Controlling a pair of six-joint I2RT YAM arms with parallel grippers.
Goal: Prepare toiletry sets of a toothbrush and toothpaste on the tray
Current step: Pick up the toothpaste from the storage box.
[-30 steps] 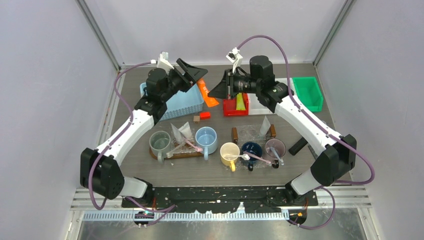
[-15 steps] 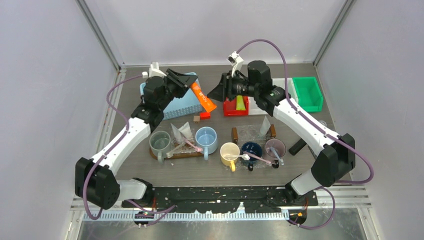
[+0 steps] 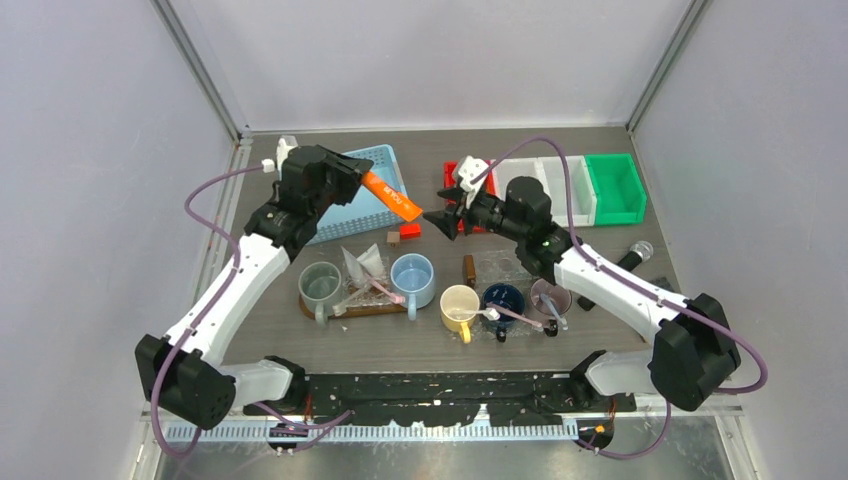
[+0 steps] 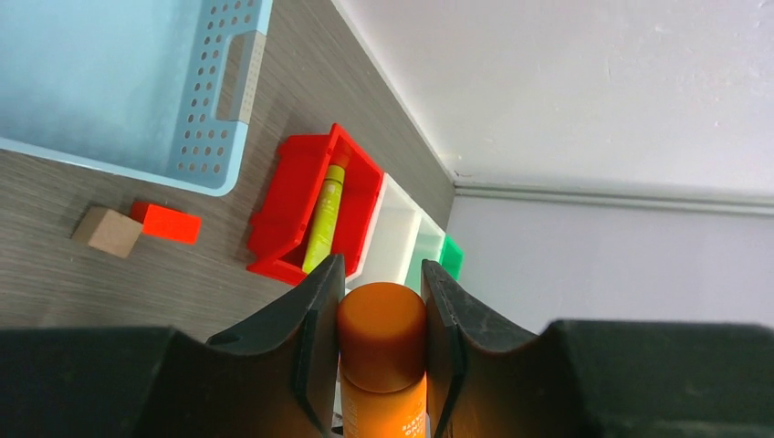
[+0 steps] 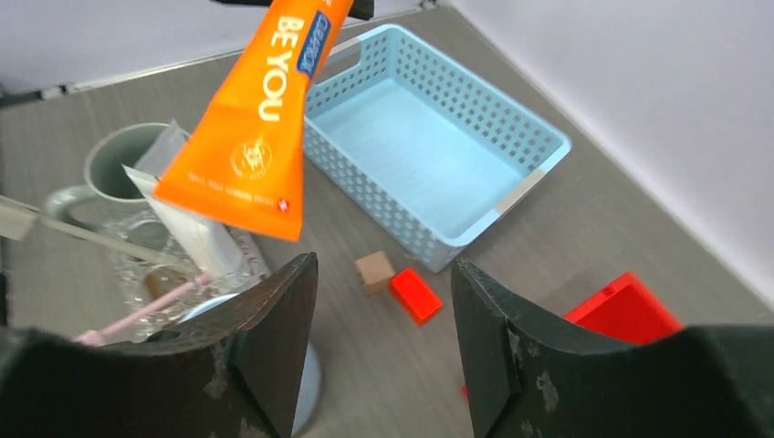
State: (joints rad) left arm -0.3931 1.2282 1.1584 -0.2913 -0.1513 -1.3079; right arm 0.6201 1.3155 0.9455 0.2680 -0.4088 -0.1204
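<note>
the left hand point(image 3: 360, 178) is clenched on the cap end of an orange toothpaste tube point(image 3: 391, 197), holding it in the air at the 3 o'clock edge of the blue basket point(image 3: 352, 208), its flat tail pointing toward 4 o'clock. the right hand point(image 3: 441, 207) hangs near the tube's tail at its 3 o'clock, fingers spread and released, nothing between them. a yellow-green tube point(image 4: 325, 217) lies in the red bin point(image 4: 294, 199). a brown block point(image 5: 374, 271) and a red block point(image 5: 415, 295) touch on the table point(image 3: 420, 345). at 6 o'clock stand five mugs; the grey-green mug point(image 3: 320, 282) and light blue mug point(image 3: 412, 278) sit on the tray point(image 3: 360, 311)
</note>
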